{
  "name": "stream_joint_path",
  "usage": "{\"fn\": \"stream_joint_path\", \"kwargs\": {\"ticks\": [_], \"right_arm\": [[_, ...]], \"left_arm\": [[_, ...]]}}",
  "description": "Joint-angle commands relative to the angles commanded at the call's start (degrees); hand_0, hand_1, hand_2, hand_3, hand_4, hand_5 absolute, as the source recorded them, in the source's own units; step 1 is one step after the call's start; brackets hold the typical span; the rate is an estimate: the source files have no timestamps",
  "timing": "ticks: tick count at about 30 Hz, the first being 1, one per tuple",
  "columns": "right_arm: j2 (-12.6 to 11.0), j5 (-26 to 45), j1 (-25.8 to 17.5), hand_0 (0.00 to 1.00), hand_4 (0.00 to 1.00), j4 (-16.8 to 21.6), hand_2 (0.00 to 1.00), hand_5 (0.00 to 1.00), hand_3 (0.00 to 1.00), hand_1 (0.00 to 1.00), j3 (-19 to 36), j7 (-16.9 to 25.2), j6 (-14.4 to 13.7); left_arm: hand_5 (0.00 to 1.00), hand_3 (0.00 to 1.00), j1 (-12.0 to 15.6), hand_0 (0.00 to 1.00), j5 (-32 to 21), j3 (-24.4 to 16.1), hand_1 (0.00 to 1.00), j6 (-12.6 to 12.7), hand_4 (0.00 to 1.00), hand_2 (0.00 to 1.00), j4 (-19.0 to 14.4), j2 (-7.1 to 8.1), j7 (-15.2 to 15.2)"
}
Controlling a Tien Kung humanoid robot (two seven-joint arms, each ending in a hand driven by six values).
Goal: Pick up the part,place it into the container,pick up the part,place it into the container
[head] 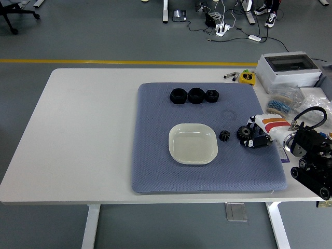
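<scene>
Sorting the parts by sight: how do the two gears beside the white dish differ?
The small gear is clearly smaller than the large gear. The small gear lies nearer the white dish; the large gear lies farther right. The small gear sits free, while the right robot hand is closing around the large gear. Both are black and toothed, on the blue mat.

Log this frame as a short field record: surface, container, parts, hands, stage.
surface: blue mat on a white table
container: pale square dish, nothing in it
loose parts: large gear and small gear, on the mat right of the dish
other parts: three black rings in a row at the mat's far side
right hand: at the large gear, fingers curling around it; a firm grasp cannot be confirmed
left hand: out of view
stage: first pick, no part placed yet
</scene>
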Motion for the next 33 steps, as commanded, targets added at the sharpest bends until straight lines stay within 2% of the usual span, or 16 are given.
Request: {"fn": "stream_joint_path", "kwargs": {"ticks": [2, 3, 8, 9, 14, 15, 21, 29, 33], "right_arm": [[-0.1, 0.3, -0.2, 0.127, 0.701, 0.0, 0.453, 0.47, 0.491, 0.346, 0.2, 0.1, -0.6], [-0.2, 0.5, -0.3, 0.002, 0.669, 0.1, 0.371, 0.489, 0.482, 0.207, 0.3, 0.2, -0.9], [-1.0, 0.4, -0.7, 0.002, 0.669, 1.2, 0.371, 0.489, 0.482, 0.207, 1.5, 0.6, -1.7], [-1.3, 0.1, -0.8, 0.002, 0.652, 1.8, 0.312, 0.495, 0.478, 0.15, 2.0, 0.6, -1.8], [-2.6, -2.4, -1.4, 0.002, 0.652, 5.3, 0.312, 0.495, 0.478, 0.15, 4.6, 0.4, -1.8], [-2.9, -3.0, -1.5, 0.002, 0.647, 6.2, 0.274, 0.491, 0.478, 0.118, 5.2, 0.3, -1.8], [-4.3, -7.3, -1.6, 0.002, 0.654, 13.3, 0.261, 0.491, 0.481, 0.11, 8.1, -0.7, -0.6], [-5.1, -9.6, -1.0, 0.002, 0.657, 18.9, 0.257, 0.481, 0.487, 0.106, 9.1, -2.3, 1.7], [-4.3, -10.9, -0.5, 0.002, 0.666, 22.7, 0.254, 0.482, 0.49, 0.109, 7.9, -2.8, 2.3]], "left_arm": [[0.643, 0.636, 0.0, 0.695, 0.1, -0.1, 0.721, 0.0, 0.665, 0.738, 0.0, 0.02, 0.0], [0.644, 0.636, 0.1, 0.696, 0.1, -0.1, 0.72, 0.0, 0.665, 0.737, 0.0, 0.04, 0.0], [0.644, 0.636, 0.0, 0.696, 0.1, 0.0, 0.72, 0.0, 0.665, 0.737, 0.0, 0.08, 0.0], [0.645, 0.636, 0.0, 0.695, 0.0, 0.1, 0.72, 0.0, 0.666, 0.737, 0.0, 0.09, -0.1], [0.645, 0.636, 0.0, 0.695, -0.2, 0.2, 0.72, 0.0, 0.666, 0.737, 0.0, 0.1, -0.1], [0.644, 0.636, 0.1, 0.695, -0.2, 0.3, 0.718, 0.0, 0.666, 0.737, 0.0, 0.09, -0.1], [0.644, 0.635, 0.1, 0.695, -0.3, 0.3, 0.718, 0.1, 0.665, 0.736, 0.1, 0.05, -0.2], [0.644, 0.635, 0.0, 0.695, -1.0, 0.7, 0.719, 0.2, 0.665, 0.736, 0.1, 0.14, -0.4], [0.645, 0.635, 0.0, 0.695, -0.8, 0.5, 0.718, 0.1, 0.665, 0.736, 0.1, 0.2, -0.3]]}}
